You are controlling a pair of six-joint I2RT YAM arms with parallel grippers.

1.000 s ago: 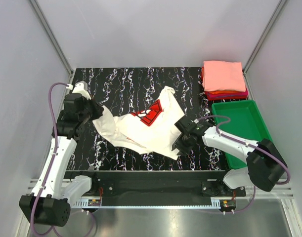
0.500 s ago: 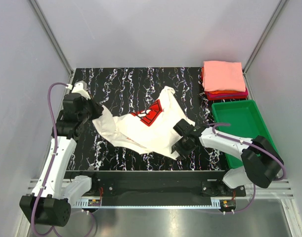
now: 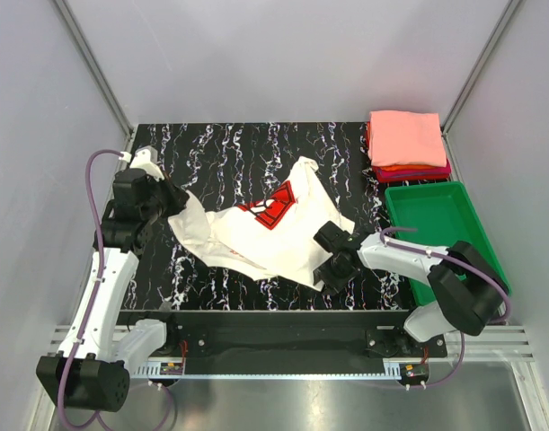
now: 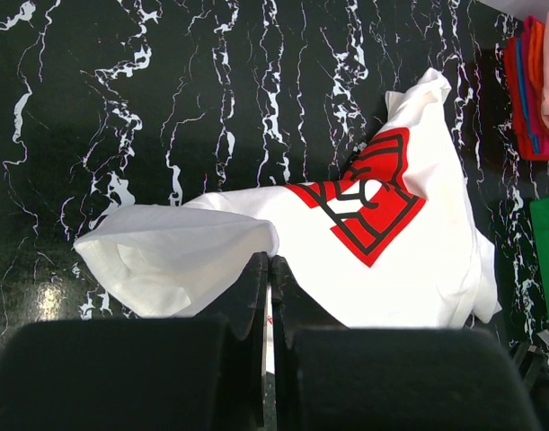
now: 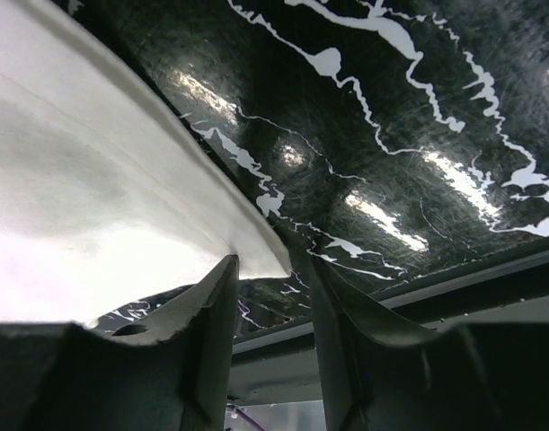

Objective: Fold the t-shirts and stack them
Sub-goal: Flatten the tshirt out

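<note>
Between spread jaws of the right gripper (image 5: pixel 270 269): hem corner of the white t-shirt (image 3: pixel 274 238) (soft, light, droops). Pinch along hems, as at the left gripper (image 4: pixel 268 269), pressed together on cloth.

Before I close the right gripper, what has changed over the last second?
The right gripper has crept slightly toward the near edge of the table at the white shirt's near-right corner, its elbow swinging left. It is open, the hem corner at its fingertips, not pinched. Unchanged: the left gripper stays shut on the shirt's left end; the folded stack and the green tray have not moved.
</note>
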